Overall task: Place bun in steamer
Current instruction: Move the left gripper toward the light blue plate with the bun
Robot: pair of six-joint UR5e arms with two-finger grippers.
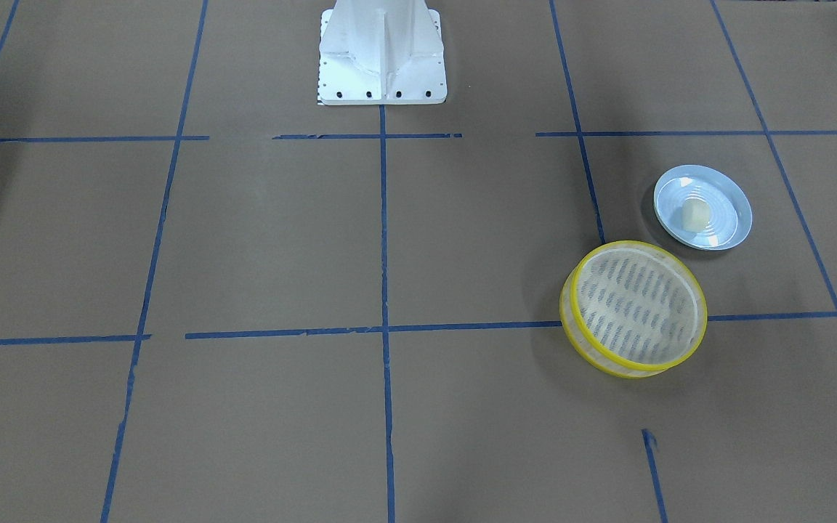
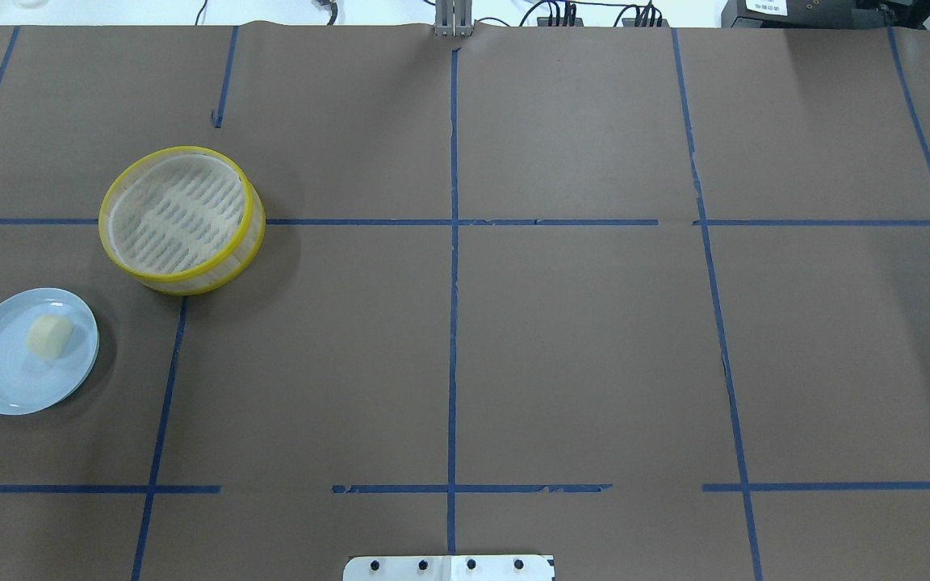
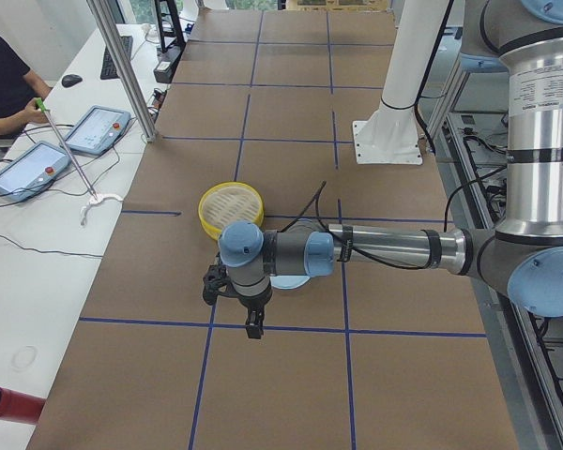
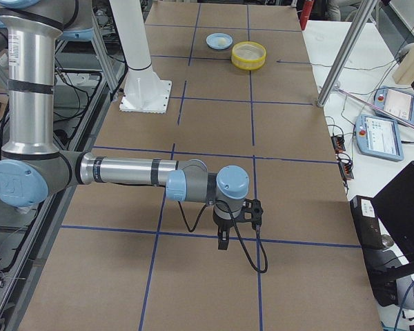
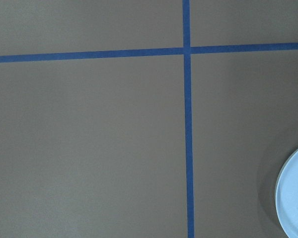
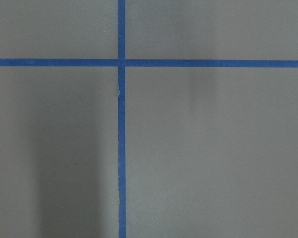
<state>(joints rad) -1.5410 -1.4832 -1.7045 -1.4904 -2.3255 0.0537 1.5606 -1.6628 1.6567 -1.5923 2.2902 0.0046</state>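
Note:
The bun is a small cream-white lump lying on a light blue plate; the overhead view also shows the bun on the plate. The steamer, with yellow rims and a slotted floor, stands empty beside the plate and also shows in the overhead view. My left gripper shows only in the exterior left view, hanging over the table near the plate. My right gripper shows only in the exterior right view, far from both objects. I cannot tell whether either is open or shut.
The brown table carries a grid of blue tape lines. The robot's white base stands at the table's middle edge. The plate's rim shows at the left wrist view's right edge. Tablets and cables lie on a side table.

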